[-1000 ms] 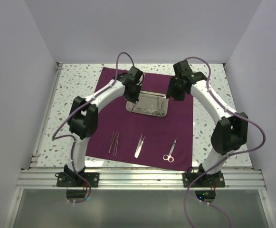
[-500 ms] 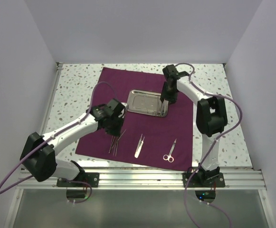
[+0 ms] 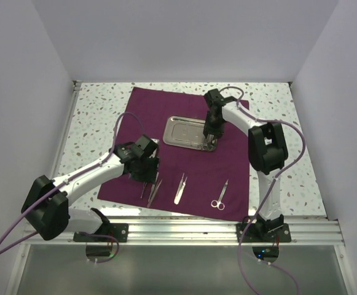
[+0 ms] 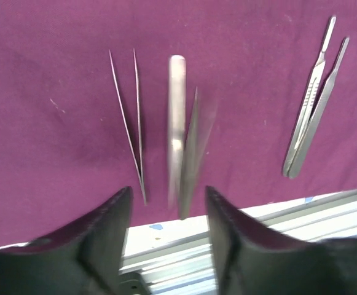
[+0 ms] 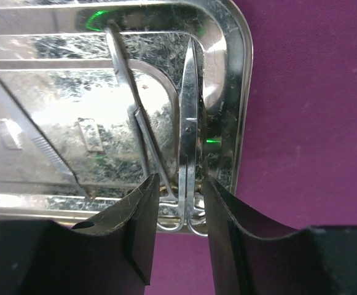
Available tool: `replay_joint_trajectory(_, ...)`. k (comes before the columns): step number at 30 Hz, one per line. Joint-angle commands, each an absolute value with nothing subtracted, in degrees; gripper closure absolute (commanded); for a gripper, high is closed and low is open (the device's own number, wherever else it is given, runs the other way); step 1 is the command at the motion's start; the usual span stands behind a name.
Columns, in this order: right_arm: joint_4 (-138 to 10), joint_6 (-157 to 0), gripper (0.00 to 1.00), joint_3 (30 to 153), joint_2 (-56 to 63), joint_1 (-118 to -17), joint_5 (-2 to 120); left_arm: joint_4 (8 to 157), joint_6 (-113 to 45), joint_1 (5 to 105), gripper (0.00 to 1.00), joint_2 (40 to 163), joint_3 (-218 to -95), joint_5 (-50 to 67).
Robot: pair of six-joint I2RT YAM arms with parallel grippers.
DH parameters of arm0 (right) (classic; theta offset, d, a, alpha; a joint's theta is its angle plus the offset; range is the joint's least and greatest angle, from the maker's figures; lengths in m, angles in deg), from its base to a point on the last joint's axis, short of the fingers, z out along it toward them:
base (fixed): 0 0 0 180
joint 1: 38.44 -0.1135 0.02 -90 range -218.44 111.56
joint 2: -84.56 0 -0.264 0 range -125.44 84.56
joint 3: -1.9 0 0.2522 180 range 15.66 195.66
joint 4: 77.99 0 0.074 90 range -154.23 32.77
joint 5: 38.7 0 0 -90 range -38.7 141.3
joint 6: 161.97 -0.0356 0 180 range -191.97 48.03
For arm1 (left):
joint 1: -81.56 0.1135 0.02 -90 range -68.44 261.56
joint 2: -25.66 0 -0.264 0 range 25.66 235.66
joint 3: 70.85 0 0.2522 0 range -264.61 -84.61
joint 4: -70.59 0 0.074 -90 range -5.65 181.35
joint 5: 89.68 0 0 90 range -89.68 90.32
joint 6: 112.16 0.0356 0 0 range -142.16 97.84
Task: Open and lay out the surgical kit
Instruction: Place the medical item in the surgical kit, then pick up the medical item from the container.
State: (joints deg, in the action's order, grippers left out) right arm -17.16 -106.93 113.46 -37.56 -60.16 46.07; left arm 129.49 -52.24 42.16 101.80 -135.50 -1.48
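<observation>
The surgical kit's dark purple cloth [image 3: 233, 166] lies spread flat, with the steel tray [image 3: 181, 130] at its back middle. Along the cloth's front lie thin tweezers [image 3: 144, 190], a blurred steel tool [image 3: 155, 189], two scalpel handles and scissors [image 3: 220, 196]. My left gripper [image 3: 150, 173] hovers open over the front left. Its jaws [image 4: 167, 192] are empty, and the blurred tool [image 4: 181, 135] lies just beyond them beside the thin tweezers [image 4: 129, 117]. My right gripper [image 5: 179, 180] stands open at the tray's right end [image 5: 239, 74], its fingers either side of a second pair of scissors [image 5: 189, 123]. Forceps [image 5: 132, 104] lie next to those.
The cloth's front edge runs close to the aluminium rail [image 3: 184, 230] at the table's near side, seen also as the rail [image 4: 325, 215] under my left jaws. Speckled tabletop [image 3: 98, 110] borders the cloth, with white walls on three sides.
My left arm swung from the tray to the front left of the cloth, then opened and let a steel tool drop beside the thin tweezers. My right gripper came down over the tray's right end, jaws narrowing.
</observation>
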Motion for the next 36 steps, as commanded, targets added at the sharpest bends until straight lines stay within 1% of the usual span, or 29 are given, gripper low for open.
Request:
replay_joint_trajectory(1, -18.08, -108.18, 0.62, 112.78, -38.75, -60.59, 44.27, 127.5, -53.88, 42.27, 0.38, 100.9, -135.76, -3.54)
replay_joint_trajectory(2, -18.09, -108.35, 0.62, 112.61, -38.84, -60.59, 43.66, 127.85, -53.88, 42.36, 0.31, 100.81, -136.02, -3.89)
replay_joint_trajectory(4, -18.08, -108.53, 0.64, 112.17, -39.1, -60.59, 43.22, 128.12, -53.88, 42.27, 0.28, 100.55, -136.46, -4.16)
replay_joint_trajectory(6, -18.08, -108.7, 0.67, 111.82, -39.28, -60.59, 42.52, 128.64, -53.88, 42.27, 0.27, 100.46, -136.73, -4.42)
replay_joint_trajectory(13, -18.44, -109.32, 0.71, 109.89, -40.15, -61.03, 41.29, 130.14, -53.53, 42.36, 0.27, 100.37, -137.87, -4.95)
replay_joint_trajectory(18, -19.23, -109.67, 1.0, 108.21, -40.51, -61.82, 41.02, 130.76, -53.09, 42.27, 0.27, 100.37, -138.92, -5.65)
replay_joint_trajectory(21, -18.97, -109.23, 1.0, 108.82, -39.98, -61.73, 41.11, 130.84, -52.83, 42.27, 0.27, 100.98, -139.45, -5.74)
replay_joint_trajectory(27, -15.36, -108.7, 1.0, 115.76, -37.44, -61.82, 40.49, 131.55, -51.6, 42.27, 0.26, 103.0, -144.53, -6.97)
replay_joint_trajectory(30, -14.66, -109.84, 1.0, 117.35, -33.66, -61.82, 39.97, 131.9, -50.37, 42.45, 0.21, 105.28, -149.18, -8.38)
replay_joint_trajectory(32, -14.39, -110.63, 1.0, 116.57, -29.8, -61.73, 40.23, 131.46, -49.23, 42.45, 0.13, 106.87, -151.57, -8.9)
replay_joint_trajectory(34, -15.0, -111.86, 1.0, 113.06, -24.81, -62.0, 40.84, 130.76, -48.0, 42.71, 0.01, 110.29, -155.7, -8.99)
replay_joint_trajectory(36, -15.45, -113.53, 1.0, 107.11, -20.84, -62.43, 41.63, 129.97, -47.03, 42.89, 0.0, 114.67, -160.43, -9.26)
